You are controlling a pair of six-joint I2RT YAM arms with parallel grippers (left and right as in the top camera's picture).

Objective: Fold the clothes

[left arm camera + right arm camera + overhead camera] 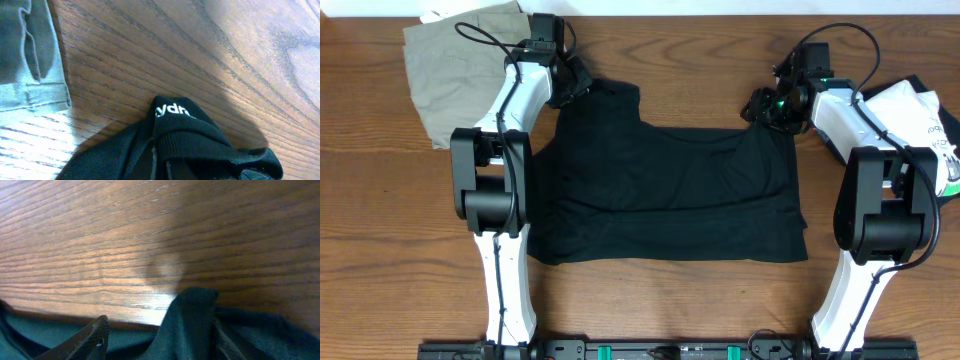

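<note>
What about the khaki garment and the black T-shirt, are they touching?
Apart. The left wrist view shows bare wooden table between the khaki garment and the black T-shirt.

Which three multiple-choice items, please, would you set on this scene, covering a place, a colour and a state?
1. The khaki garment lies: A beside the left arm; B beside the right arm; C between the arms.
2. The spread T-shirt is: A white; B red; C black.
3. The left pincer is: A open over bare wood; B shut on the T-shirt; C holding the khaki garment.
Answers: 1 A, the overhead view shows it at that arm's outer side. 2 C, its cloth is dark throughout. 3 B, the left wrist view shows bunched black fabric at the pincer.
</note>
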